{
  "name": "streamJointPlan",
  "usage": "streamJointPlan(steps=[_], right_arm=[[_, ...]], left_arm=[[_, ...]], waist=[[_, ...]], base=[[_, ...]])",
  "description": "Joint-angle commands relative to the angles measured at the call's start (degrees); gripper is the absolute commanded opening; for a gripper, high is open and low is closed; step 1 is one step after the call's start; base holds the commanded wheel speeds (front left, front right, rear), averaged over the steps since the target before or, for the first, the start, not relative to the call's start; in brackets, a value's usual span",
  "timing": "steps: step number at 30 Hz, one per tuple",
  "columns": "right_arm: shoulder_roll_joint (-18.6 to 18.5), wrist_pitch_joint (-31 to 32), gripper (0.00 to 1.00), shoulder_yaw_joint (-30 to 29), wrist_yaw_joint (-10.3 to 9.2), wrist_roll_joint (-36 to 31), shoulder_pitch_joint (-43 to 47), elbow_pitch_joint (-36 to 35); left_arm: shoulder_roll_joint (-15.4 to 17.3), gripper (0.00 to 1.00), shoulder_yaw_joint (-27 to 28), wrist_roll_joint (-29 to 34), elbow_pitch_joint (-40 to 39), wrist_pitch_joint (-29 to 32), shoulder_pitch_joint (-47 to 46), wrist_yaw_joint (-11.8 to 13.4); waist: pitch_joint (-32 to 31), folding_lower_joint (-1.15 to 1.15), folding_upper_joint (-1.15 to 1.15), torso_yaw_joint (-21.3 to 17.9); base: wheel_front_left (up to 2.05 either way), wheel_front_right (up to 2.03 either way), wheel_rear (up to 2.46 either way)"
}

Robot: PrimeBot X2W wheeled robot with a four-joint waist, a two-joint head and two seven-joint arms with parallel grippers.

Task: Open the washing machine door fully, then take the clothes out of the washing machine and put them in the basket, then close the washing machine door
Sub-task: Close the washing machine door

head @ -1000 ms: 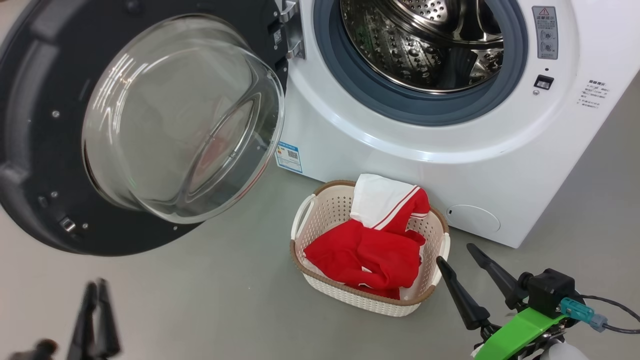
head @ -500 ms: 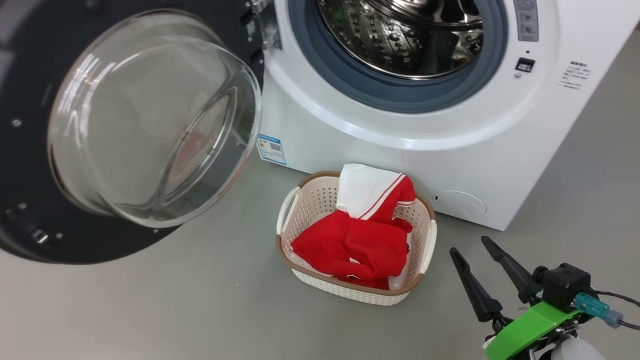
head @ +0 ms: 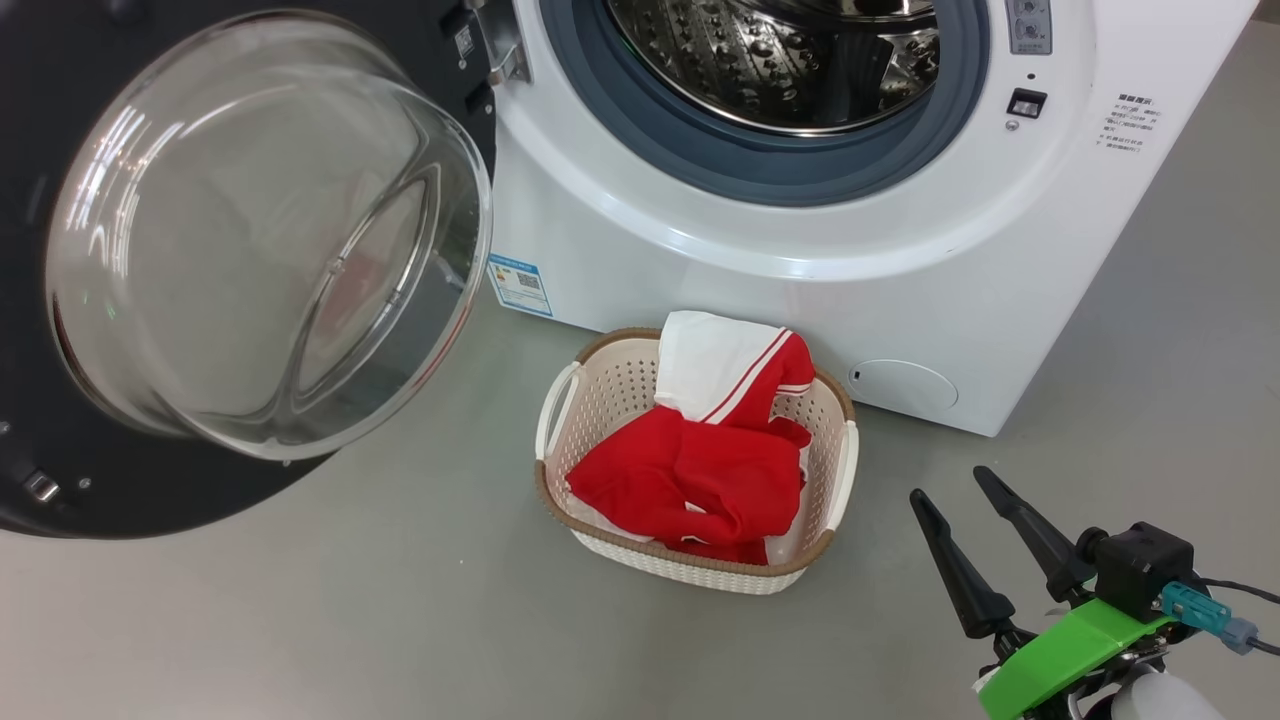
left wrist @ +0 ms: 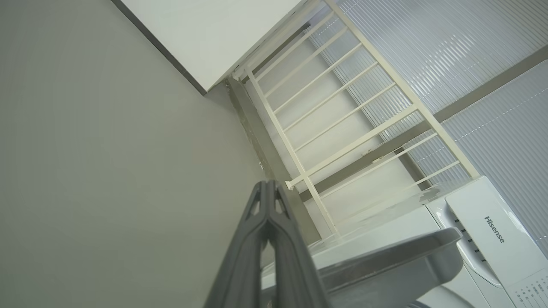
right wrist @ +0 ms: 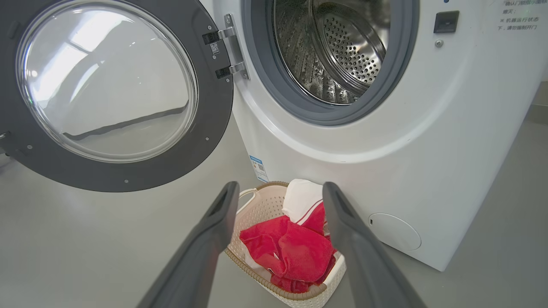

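the left gripper (left wrist: 269, 185) is pinched closed on nothing, the washing machine door (head: 250, 240) hangs open at left, the red clothes (head: 700, 480) lie heaped in the basket (head: 690, 572) on the floor (head: 400, 620) before the washing machine (head: 800, 290), and near the basket's right side the right gripper (head: 948, 484) hovers, fingers spread and empty.

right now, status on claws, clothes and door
Left claw shut, empty; right claw open, empty. Clothes in basket. Door wide open, not yet closed; basket looks below its swing.
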Motion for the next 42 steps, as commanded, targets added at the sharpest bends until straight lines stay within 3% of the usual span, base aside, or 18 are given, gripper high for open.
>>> streamJointPlan(steps=[1, 8, 20, 27, 34, 42], right_arm=[[-0.68, -0.69, 1.00, 0.89, 0.09, -0.41, -0.23, -1.49], [-0.35, -0.69, 1.00, 0.72, 0.09, -0.39, -0.39, -1.48], [-0.61, -0.69, 1.00, 0.09, 0.09, -0.44, -0.52, -1.55], [0.01, -0.69, 1.00, -0.56, 0.09, -0.56, -0.28, -1.55], [0.63, -0.69, 1.00, -1.10, 0.09, -0.68, 0.27, -1.79], [0.74, -0.69, 1.00, -1.68, 0.09, -0.79, 0.24, -1.99]], left_arm=[[4.93, 0.00, 0.76, -0.03, 0.27, 1.32, -1.68, -0.18], [5.74, 0.00, -2.43, -3.06, 7.44, 14.71, -3.96, -0.18], [3.97, 0.00, -6.97, -6.18, 2.97, 25.86, -1.17, -0.18], [3.35, 0.00, -11.46, -10.01, -9.31, 34.52, 4.53, -0.18], [3.24, 0.00, -14.98, -17.87, -25.52, 43.02, 12.30, -0.18], [1.36, 0.00, -17.62, -24.60, -37.94, 47.21, 15.41, -0.18]], waist=[[0.08, -0.01, 0.00, 0.04], [-0.17, -0.01, 0.00, -0.06], [0.14, -0.01, 0.00, -0.75], [-0.77, -0.01, 0.00, -1.31], [-1.17, -0.01, 0.00, -2.17], [-0.65, -0.01, 0.00, -5.18]], base=[[0.00, 0.00, 0.00], [0.00, 0.00, 0.00], [0.00, 0.00, 0.00], [0.00, 0.00, 0.00], [0.00, 0.00, 0.00], [0.00, 0.00, 0.00]])
